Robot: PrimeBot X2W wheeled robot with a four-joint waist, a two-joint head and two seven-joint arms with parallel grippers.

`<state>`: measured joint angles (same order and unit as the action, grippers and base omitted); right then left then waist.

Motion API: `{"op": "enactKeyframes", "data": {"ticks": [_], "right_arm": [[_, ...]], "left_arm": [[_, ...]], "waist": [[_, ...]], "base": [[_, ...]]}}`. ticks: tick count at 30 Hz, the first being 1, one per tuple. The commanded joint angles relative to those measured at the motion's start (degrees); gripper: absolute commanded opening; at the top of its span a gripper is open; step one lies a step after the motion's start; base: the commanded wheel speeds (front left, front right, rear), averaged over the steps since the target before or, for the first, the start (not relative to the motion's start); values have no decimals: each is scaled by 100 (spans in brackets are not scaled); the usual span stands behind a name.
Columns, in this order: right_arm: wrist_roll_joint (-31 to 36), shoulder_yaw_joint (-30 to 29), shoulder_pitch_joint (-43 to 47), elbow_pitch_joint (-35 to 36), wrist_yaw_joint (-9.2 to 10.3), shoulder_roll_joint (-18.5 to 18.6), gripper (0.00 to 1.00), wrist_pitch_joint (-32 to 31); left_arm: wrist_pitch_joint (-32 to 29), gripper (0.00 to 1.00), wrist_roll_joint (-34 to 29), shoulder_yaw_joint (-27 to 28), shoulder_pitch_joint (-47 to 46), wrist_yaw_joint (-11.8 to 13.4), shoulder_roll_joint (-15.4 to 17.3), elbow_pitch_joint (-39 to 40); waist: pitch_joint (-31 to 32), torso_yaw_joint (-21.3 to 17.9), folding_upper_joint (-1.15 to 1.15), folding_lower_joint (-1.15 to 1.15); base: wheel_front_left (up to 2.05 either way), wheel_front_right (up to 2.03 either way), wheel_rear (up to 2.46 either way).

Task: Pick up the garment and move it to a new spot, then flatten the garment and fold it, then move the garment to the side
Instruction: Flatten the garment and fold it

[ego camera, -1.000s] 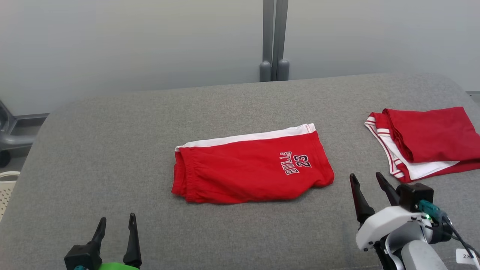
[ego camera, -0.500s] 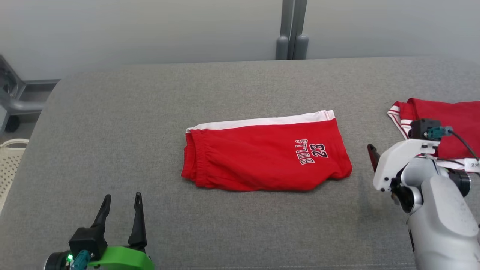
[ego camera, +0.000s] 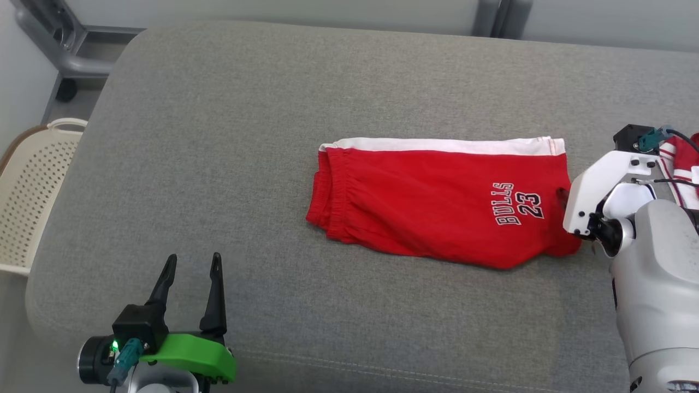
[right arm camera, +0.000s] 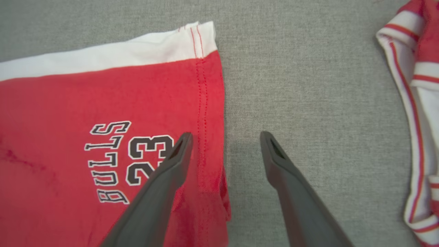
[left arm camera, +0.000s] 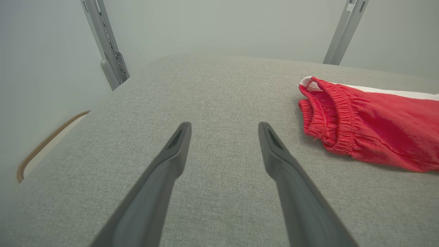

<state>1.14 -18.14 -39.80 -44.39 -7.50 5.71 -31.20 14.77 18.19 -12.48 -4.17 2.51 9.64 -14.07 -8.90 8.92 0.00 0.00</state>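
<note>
Now: folded red Bulls shorts (ego camera: 437, 202) flat at centre of desk (ego camera: 218, 136), waistband at 9 o'clock, leg hem at 3. Right gripper (right arm camera: 225, 135) over hem, jaws wide, straddling stitched edge, nothing held. Left gripper (ego camera: 194, 256) at 7 o'clock, jaws wide, empty. Fabric likely light, limp; stacked layers will slide. Pinch all layers at hem, or thicker elastic waistband.

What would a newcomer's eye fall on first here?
The bright red shorts printed BULLS 23, lying folded in the middle of the grey cushion. Then the open right gripper at their hem, one finger over cloth, one over cushion, and a second red-and-white garment farther right.
</note>
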Motion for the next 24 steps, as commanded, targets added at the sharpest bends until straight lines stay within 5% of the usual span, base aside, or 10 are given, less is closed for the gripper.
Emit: {"op": "enactKeyframes", "data": {"ticks": [1,12,15,16,24], "right_arm": [[167,-80,-134,-98,3,37,100,-91],[502,-534,-234,-594,2,-125,100,-603],[487,-581,-268,-694,-7,-232,13,-687],[482,-567,-272,-722,-10,-258,0,-715],[577,-629,-276,-702,2,-200,0,-638]], "left_arm": [[39,100,-3,-8,-141,-43,-23,-27],[40,100,-26,-68,-249,-107,-67,-187],[42,100,-30,-68,-268,-118,-77,-215],[43,100,-25,-67,-268,-127,-81,-225],[46,100,-23,-83,-170,-129,-91,-299]], "waist": [[-294,324,0,0],[-424,458,0,0],[-421,469,0,0],[-411,470,0,0],[-226,478,0,0]], "base": [[0,0,0],[0,0,0],[0,0,0],[0,0,0],[0,0,0]]}}
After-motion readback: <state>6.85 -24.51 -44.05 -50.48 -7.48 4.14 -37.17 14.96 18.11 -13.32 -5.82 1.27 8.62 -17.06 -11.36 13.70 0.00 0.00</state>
